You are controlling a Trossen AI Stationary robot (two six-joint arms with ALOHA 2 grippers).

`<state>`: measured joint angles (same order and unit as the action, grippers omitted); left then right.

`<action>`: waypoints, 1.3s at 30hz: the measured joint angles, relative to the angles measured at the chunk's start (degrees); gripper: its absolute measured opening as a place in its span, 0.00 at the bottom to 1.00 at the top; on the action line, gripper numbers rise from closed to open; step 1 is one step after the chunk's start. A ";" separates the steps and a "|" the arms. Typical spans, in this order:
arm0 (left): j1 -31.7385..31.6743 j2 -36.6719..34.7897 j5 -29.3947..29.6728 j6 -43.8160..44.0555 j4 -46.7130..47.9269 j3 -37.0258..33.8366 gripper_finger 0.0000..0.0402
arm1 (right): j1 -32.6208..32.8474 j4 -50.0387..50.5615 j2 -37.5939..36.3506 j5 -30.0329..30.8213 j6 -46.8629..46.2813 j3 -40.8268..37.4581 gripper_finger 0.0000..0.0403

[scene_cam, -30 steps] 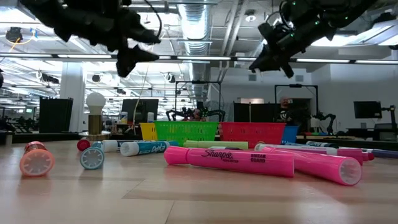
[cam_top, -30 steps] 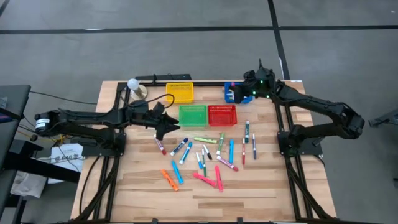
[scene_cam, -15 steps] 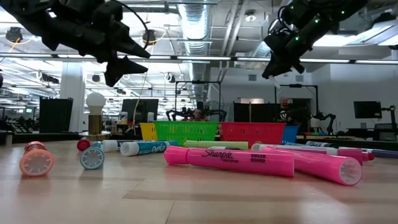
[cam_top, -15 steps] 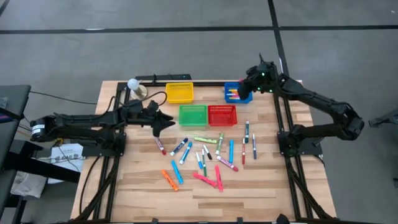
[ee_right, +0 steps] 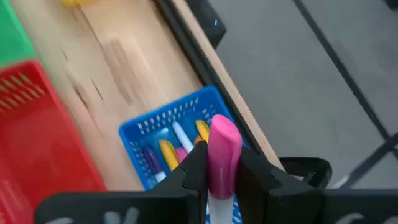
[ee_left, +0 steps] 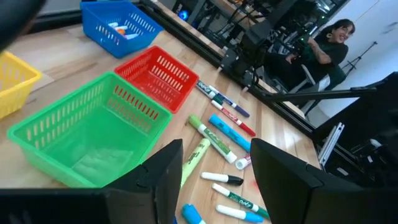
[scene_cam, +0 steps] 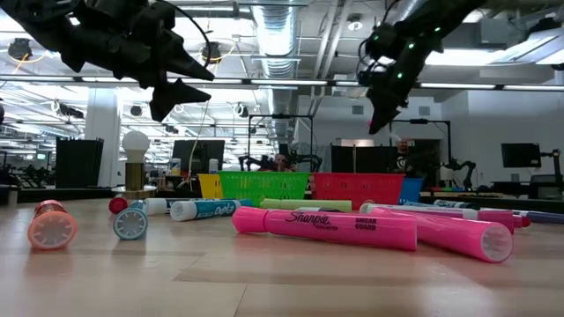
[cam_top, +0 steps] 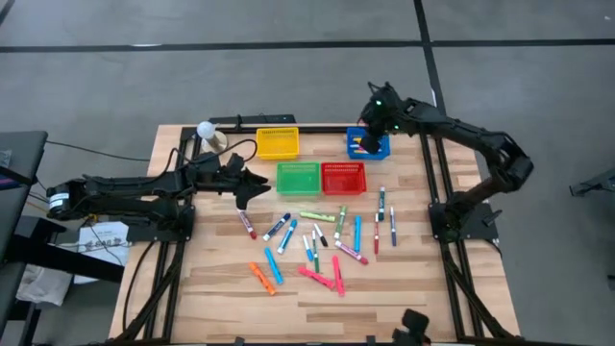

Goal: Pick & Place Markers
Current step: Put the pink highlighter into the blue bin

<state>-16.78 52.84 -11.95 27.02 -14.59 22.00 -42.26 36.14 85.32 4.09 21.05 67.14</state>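
Many markers point(cam_top: 317, 240) in pink, blue, green, orange and red lie scattered on the wooden table's near half. My right gripper point(ee_right: 222, 177) hangs above the blue basket point(ee_right: 163, 122) at the far right and is shut on a pink marker point(ee_right: 224, 149). The blue basket point(cam_top: 368, 144) holds several markers. My left gripper point(cam_top: 252, 187) hovers open left of the green basket point(cam_top: 298, 177), above the table, with nothing between its fingers point(ee_left: 165, 171). My right gripper pinches the pink marker between its two fingers point(ee_right: 194, 167), on the barrel just behind the rounded pink end point(ee_right: 225, 134), which sticks out past the fingertips. The marker lies along the fingers, which slant down from above. It is lifted clear, over the blue basket.
A yellow basket point(cam_top: 277, 142) stands at the far edge, and a red basket point(cam_top: 343, 177) sits beside the green one. A small lamp with a white globe point(cam_top: 206, 130) is at the far left corner. A person point(ee_left: 329, 46) sits beyond the table.
My right gripper has swung over the blue basket, rolling and tipping steeply downward with the pink marker still held. My left gripper has drawn back a little toward the table's left and stayed open.
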 joint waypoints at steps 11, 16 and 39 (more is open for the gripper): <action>0.33 0.00 -2.32 -15.48 -2.63 0.00 0.46 | 0.00 6.38 10.68 2.13 9.97 4.63 0.12; 0.26 0.00 -3.00 -17.79 -2.61 0.00 0.47 | -0.10 6.96 14.04 3.99 12.48 4.65 0.11; 0.33 -14.82 -3.11 -12.05 -9.93 -13.52 0.46 | -0.98 2.34 21.39 3.52 15.46 4.74 0.12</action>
<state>-16.45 38.02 -15.06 14.97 -24.52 8.48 -43.24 38.47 106.70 7.61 36.51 71.88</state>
